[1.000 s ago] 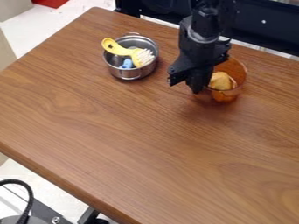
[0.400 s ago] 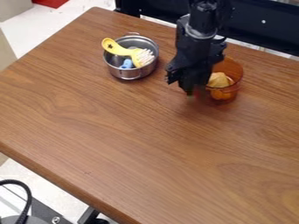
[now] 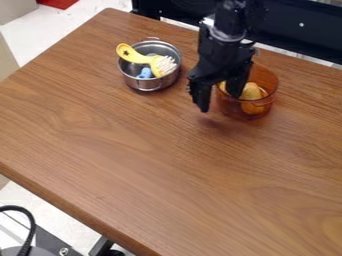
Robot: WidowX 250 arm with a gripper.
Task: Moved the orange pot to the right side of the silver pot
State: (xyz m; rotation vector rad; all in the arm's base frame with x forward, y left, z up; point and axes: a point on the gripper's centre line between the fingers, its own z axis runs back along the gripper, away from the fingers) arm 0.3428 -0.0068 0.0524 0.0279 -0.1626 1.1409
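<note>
Straddling the wall of the orange pot (image 3: 244, 109) near the far edge of the surface (image 3: 147, 165), the tool (image 3: 218, 103) hangs wide open on the side facing the silver pot (image 3: 148, 85), one finger apparently inside, one outside.

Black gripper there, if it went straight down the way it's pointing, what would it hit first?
The gripper would probably meet the orange pot first, at the rim between its open fingers; the outer finger may reach the tabletop, but depth is unclear.
</note>
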